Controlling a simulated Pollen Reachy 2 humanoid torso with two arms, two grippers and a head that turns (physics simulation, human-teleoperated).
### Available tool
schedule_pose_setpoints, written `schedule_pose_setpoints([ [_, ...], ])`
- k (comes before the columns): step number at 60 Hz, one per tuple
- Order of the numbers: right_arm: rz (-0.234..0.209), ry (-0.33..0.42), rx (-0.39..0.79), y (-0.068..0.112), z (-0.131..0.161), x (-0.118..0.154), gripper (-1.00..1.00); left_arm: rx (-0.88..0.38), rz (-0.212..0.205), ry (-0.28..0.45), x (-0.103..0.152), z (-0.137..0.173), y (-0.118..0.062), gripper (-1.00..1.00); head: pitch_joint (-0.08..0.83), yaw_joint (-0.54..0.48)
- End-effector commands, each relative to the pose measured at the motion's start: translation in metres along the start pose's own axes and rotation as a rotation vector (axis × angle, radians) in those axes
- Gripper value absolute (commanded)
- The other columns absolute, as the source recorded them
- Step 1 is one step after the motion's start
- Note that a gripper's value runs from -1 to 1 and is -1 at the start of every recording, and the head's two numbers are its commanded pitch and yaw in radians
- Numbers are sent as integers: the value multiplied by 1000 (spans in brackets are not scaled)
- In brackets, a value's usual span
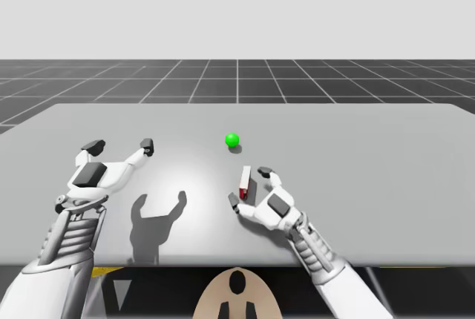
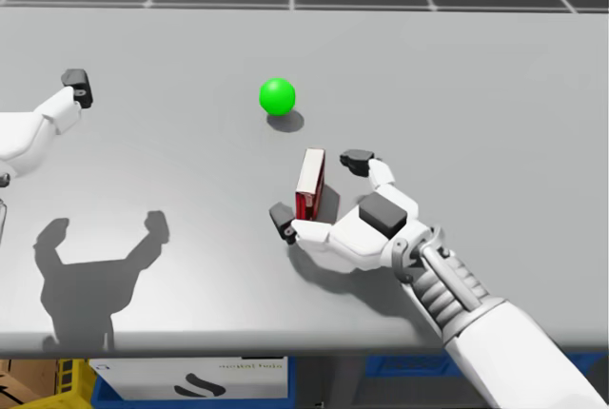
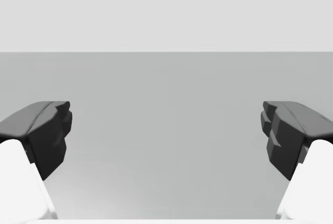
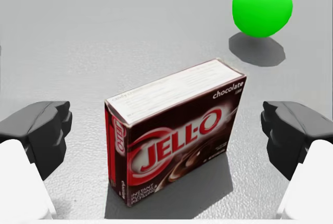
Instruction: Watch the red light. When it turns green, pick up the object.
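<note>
Two grippers were out over the grey tabletop (image 1: pixel 371 156), though only one looked to have business there. The robot's right gripper (image 1: pixel 249 185) lay low at the surface with its fingers spread wide to either side of the dark red box (image 2: pixel 310 181), neither finger touching it. I took that for a pre-grasp, set so that a plain closing would catch the box between them. The box stood upright on a narrow edge, a little right of the tabletop's middle and toward the robot's side, with the light (image 1: pixel 232 139) just beyond it. The light showed green, so by my reckoning the closing and the lift were what remained. The left gripper (image 1: pixel 120 145) hung above the tabletop well apart on the other side, fingers released with nothing between them, seemingly parked out of the way. Its shadow (image 1: pixel 156 215) fell sharp on the surface beneath. The tabletop was smooth and matte, and beyond its far edge a dark gridded floor (image 1: pixel 237 81) ran off to a pale blank backdrop.
</note>
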Motion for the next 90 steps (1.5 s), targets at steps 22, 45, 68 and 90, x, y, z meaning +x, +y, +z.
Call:
schedule_pose_setpoints([
  [22,-151,15,99,11,-63,-8,-1000,-3,-3,-1,0,0,-1,-1000,658,-27],
  [45,-154,-8,136,16,-58,-10,971,-6,-8,-1,-1,0,-3,-1000,647,-24],
  [68,-152,-11,130,16,-52,-7,959,-8,-13,5,-2,0,-4,-1000,433,-40],
  [90,-140,-76,118,17,-34,35,1000,-6,-14,8,-3,1,-6,-1000,267,-56],
])
